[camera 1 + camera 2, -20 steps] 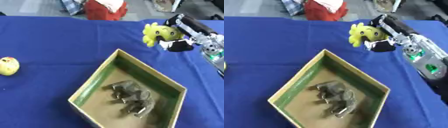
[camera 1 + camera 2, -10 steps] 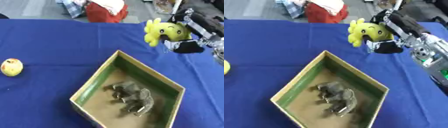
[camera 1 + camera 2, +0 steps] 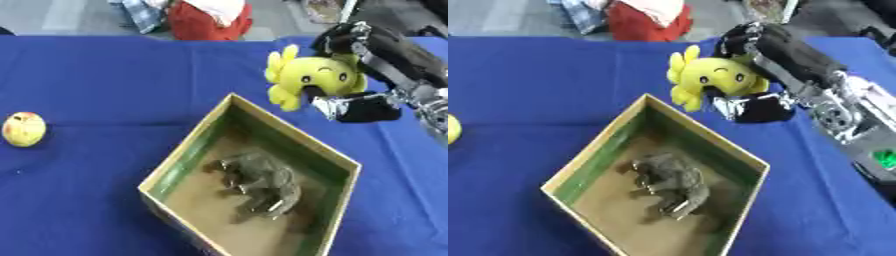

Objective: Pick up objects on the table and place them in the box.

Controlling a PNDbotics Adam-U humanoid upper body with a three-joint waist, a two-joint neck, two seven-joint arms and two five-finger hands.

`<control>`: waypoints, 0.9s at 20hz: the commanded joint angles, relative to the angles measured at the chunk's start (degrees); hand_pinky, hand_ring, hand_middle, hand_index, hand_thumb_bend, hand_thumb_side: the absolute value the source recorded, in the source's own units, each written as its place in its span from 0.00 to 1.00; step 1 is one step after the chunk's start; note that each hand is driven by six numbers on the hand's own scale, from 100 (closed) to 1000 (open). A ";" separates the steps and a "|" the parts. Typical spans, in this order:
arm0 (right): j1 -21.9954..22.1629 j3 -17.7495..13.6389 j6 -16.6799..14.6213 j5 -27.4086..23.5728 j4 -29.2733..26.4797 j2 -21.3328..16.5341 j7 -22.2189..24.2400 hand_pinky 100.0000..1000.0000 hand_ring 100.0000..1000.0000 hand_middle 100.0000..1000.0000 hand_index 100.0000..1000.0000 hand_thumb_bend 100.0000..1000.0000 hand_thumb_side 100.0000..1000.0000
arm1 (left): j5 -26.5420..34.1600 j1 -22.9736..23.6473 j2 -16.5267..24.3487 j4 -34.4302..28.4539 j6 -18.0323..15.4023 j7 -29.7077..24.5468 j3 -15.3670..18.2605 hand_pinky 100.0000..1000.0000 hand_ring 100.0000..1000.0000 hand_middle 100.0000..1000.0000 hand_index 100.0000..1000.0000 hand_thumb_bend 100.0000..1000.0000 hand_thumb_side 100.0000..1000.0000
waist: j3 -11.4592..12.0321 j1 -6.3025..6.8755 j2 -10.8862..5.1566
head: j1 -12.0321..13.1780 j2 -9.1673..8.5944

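Note:
A yellow plush toy point(image 3: 308, 79) with a smiling face hangs in the air just above the far rim of the open cardboard box point(image 3: 185, 158). My right hand point(image 3: 360, 104) is shut on it, fingers over its top and thumb curled under it. Inside the box lies a grey toy animal point(image 3: 260, 182) on the brown floor. A yellow-red round fruit point(image 3: 24, 129) sits on the blue table at the far left. My left hand shows in neither view.
The blue cloth point(image 3: 105, 80) covers the whole table. Beyond the far edge stands a red bag point(image 3: 208, 20) with a white thing on top. My right forearm point(image 3: 842, 107) runs in from the right side.
My right hand has carried the yellow plush toy leftward and nearer, from beside the box's far corner to just over its far rim. The fruit and grey animal have stayed put.

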 commanded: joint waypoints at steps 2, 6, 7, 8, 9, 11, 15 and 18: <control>-0.72 1.19 0.02 1.45 -1.06 4.10 2.34 0.83 0.74 0.15 0.46 0.00 0.17 | 0.39 -0.07 1.80 -1.13 -0.18 0.59 0.73 0.54 0.57 0.65 0.80 0.00 1.00 | -0.62 0.14 -1.71 | 1.07 1.52; -0.20 3.09 1.11 2.19 -1.06 8.47 4.87 0.82 0.74 0.15 0.46 0.00 0.17 | 0.48 0.46 2.00 -1.13 -0.20 0.88 0.93 0.54 0.57 0.65 0.80 0.00 1.00 | -1.30 0.31 -2.34 | 1.85 2.61; -0.06 3.52 1.57 2.44 -1.06 9.36 5.52 0.82 0.74 0.15 0.46 0.00 0.17 | 0.49 0.55 2.00 -1.13 -0.20 0.90 0.94 0.54 0.57 0.65 0.80 0.00 1.00 | -1.38 0.38 -2.44 | 1.98 2.79; 0.06 3.99 2.04 2.82 -1.06 10.23 6.13 0.82 0.74 0.15 0.46 0.00 0.17 | 0.48 0.66 1.98 -1.13 -0.22 0.92 0.96 0.54 0.57 0.65 0.80 0.00 1.00 | -1.42 0.47 -2.52 | 2.11 2.94; 0.12 4.41 2.44 3.22 -1.06 10.88 6.65 0.82 0.74 0.15 0.46 0.00 0.17 | 0.46 0.76 1.97 -1.13 -0.23 0.93 0.97 0.54 0.57 0.65 0.80 0.00 1.00 | -1.44 0.54 -2.58 | 2.20 3.05; 0.29 5.22 3.22 4.00 -1.06 12.04 7.54 0.82 0.74 0.15 0.46 0.00 0.17 | 0.41 0.99 1.91 -1.13 -0.25 0.96 1.03 0.54 0.57 0.65 0.80 0.00 1.00 | -1.48 0.66 -2.69 | 2.28 3.27; 1.00 6.94 5.09 5.56 -1.06 14.13 9.25 0.82 0.74 0.16 0.46 0.00 0.17 | 0.27 1.33 1.68 -1.13 -0.16 0.97 1.10 0.54 0.57 0.66 0.80 0.00 1.00 | -1.56 0.88 -2.68 | 2.46 3.65; 1.79 8.19 6.65 6.61 -1.06 15.38 10.53 0.81 0.74 0.17 0.47 0.00 0.17 | 0.15 1.44 1.53 -1.13 -0.10 0.94 1.12 0.54 0.57 0.66 0.80 0.00 1.00 | -1.49 0.98 -2.58 | 2.58 3.77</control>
